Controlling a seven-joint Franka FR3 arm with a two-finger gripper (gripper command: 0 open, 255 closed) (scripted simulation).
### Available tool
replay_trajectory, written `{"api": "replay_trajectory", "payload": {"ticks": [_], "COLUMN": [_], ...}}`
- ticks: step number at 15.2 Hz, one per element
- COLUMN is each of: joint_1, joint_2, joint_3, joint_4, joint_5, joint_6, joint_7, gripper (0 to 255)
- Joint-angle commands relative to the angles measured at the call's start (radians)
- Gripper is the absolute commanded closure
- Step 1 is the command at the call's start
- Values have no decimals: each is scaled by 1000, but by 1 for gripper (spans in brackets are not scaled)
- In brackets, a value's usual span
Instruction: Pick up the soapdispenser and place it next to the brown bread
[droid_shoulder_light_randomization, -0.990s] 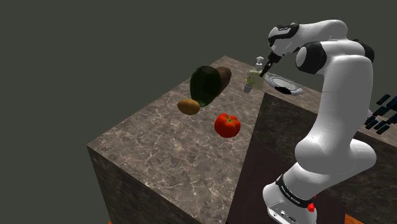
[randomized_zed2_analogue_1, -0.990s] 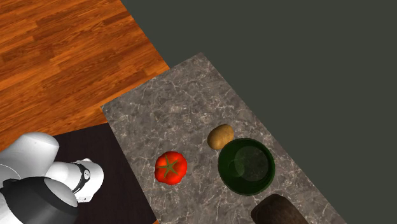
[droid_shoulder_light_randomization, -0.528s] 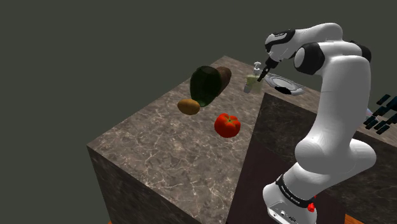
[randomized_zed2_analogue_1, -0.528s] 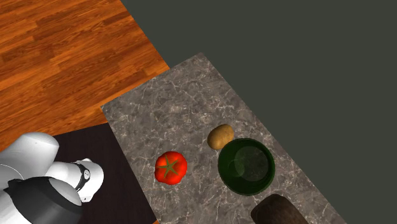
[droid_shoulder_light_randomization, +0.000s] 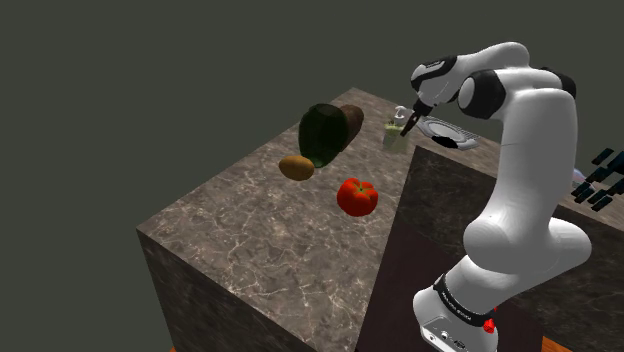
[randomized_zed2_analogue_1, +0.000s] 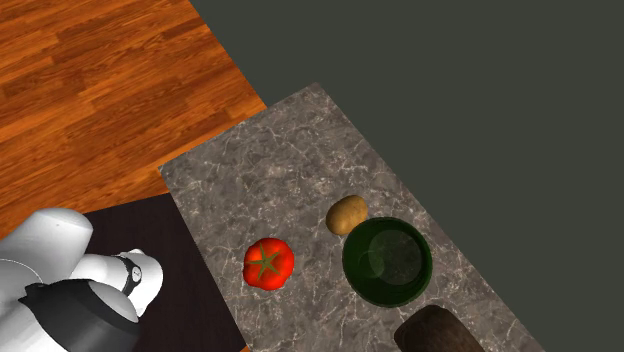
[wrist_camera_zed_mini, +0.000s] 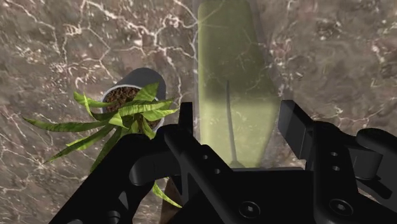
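Red tomato (droid_shoulder_light_randomization: 357, 196) lies nearest, in the middle of the shoulder view. Behind it come the potato (droid_shoulder_light_randomization: 296, 167), the dark green bowl (droid_shoulder_light_randomization: 322, 134) and the brown bread (droid_shoulder_light_randomization: 351, 121). Farther, right of centre near the top, the black gripper (droid_shoulder_light_randomization: 408, 124) clasps the pale green soap dispenser (droid_shoulder_light_randomization: 396, 136) between its fingers, near the bread and just beside a small potted plant (wrist_camera_zed_mini: 137, 95).

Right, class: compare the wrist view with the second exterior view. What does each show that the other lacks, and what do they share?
Wrist view: the claw clasping a pale green soap dispenser, with a small potted plant beside it.
Second exterior view: a tomato, a potato, a dark green bowl, the brown bread at the bottom edge, the wood floor and the arm in white.
Both: the marbled stone counter.
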Motion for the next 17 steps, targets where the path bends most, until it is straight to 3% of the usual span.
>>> {"api": "replay_trajectory", "payload": {"ticks": [1,9,10,15,17], "joint_1": [-2,-2,0,-1,1], "joint_2": [14,14,13,14,-23], "joint_3": [5,4,4,4,-7], "joint_4": [-8,-8,-9,-8,-2], "joint_5": [7,7,7,7,-7], "joint_6": [19,19,20,19,-23], "joint_7": [-7,-7,-6,-7,1], "gripper": [255,255,0,0,0]}}
